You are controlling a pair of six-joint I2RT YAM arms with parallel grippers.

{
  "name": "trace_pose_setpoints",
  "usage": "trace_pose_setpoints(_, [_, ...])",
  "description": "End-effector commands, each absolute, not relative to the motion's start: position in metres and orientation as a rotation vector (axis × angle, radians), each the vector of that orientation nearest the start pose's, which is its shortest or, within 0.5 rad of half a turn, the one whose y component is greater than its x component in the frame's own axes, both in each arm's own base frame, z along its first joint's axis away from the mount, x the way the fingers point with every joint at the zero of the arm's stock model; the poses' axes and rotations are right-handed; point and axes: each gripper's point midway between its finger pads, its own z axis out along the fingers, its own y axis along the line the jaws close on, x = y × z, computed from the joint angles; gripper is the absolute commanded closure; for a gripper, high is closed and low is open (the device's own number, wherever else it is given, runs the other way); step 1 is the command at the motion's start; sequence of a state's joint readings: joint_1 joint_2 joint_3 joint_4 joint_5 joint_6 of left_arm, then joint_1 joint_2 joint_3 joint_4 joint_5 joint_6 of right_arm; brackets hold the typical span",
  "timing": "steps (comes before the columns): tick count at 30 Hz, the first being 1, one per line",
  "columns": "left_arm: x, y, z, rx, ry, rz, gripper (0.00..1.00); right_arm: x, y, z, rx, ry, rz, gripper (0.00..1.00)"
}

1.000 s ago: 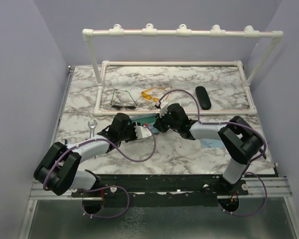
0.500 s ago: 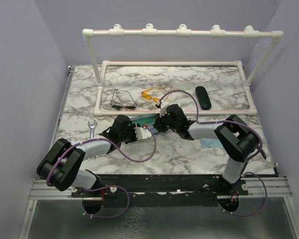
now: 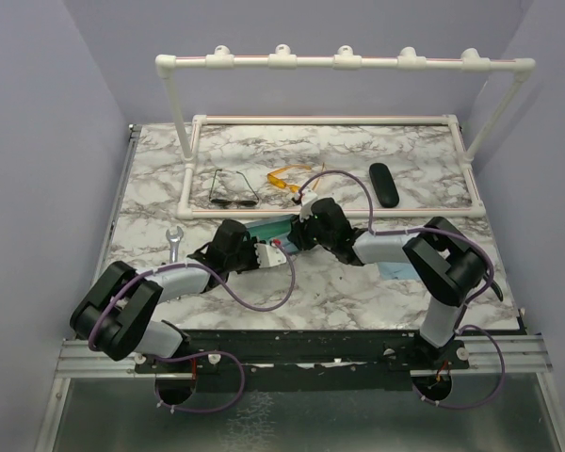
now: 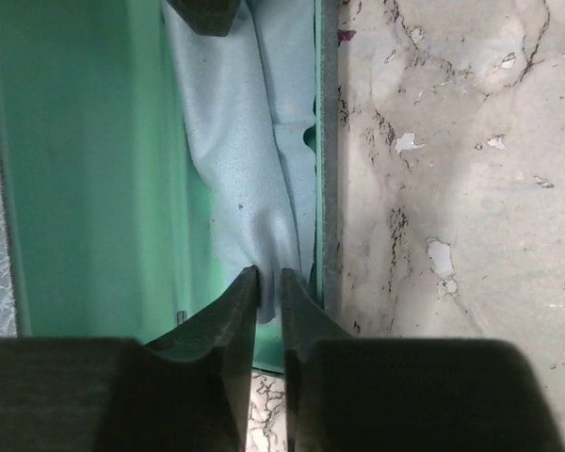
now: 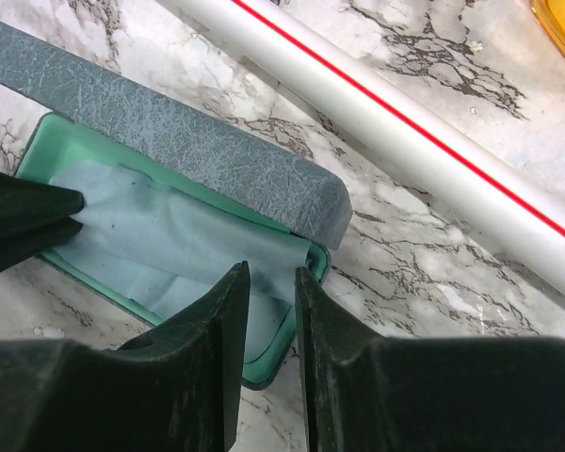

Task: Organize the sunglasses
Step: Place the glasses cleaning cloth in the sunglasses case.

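Note:
Two pairs of sunglasses lie beyond the white pipe: the dark wire pair [image 3: 234, 189] and the yellow-orange pair [image 3: 287, 178], whose corner shows in the right wrist view [image 5: 560, 24]. Neither gripper touches them. Both grippers meet at the open grey-blue case [image 3: 271, 229] with its green lining [image 4: 94, 169]. My left gripper [image 4: 269, 275] is shut on the near end of a pale blue cloth [image 4: 235, 141] lying in the case. My right gripper [image 5: 271, 271] hangs over the cloth's other end [image 5: 160, 245], jaws open with a narrow gap and nothing gripped.
A white PVC pipe [image 5: 405, 132] runs just behind the case lid [image 5: 169, 132], part of a pipe rack [image 3: 344, 62]. A black oval case [image 3: 384, 184] lies at the back right. A wrench [image 3: 174, 239] lies at the left, a light blue cloth [image 3: 396, 272] under the right arm.
The left jaws have narrowed onto the cloth's end. The right jaws have opened wider. Both arms have barely shifted over the case.

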State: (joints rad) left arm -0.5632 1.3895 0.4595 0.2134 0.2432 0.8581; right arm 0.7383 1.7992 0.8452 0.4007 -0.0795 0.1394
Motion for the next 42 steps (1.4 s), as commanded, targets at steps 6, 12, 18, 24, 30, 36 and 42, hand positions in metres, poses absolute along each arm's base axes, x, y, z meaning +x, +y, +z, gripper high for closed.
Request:
trace_pose_setpoints(6, [0.277,-0.18,0.015,1.598,1.665,-0.072,0.95,0.326,0.322,0.016,-0.709,2.119,0.55,0.71])
trace_pose_setpoints(12, [0.283,-0.181,0.027,1.608,1.655,-0.054,0.99,0.319,0.318,0.01,-0.731,2.142,0.546,0.8])
trace_pose_setpoints(18, [0.289,-0.173,0.032,1.634,1.652,-0.012,1.0,0.309,0.311,0.001,-0.765,2.187,0.528,0.84])
trace_pose_setpoints(24, [0.291,-0.17,0.034,1.655,1.635,0.006,0.98,0.301,0.304,-0.002,-0.779,2.223,0.502,0.84])
trace_pose_setpoints(30, [0.291,-0.167,0.032,1.679,1.625,0.013,0.87,0.295,0.299,0.001,-0.786,2.237,0.489,0.84])
trace_pose_setpoints(36, [0.288,-0.168,0.04,1.713,1.598,-0.015,0.72,0.295,0.301,0.017,-0.794,2.216,0.5,0.84])
trace_pose_setpoints(42, [0.282,-0.182,0.059,1.717,1.54,-0.12,0.6,0.299,0.317,0.048,-0.786,2.132,0.586,0.83])
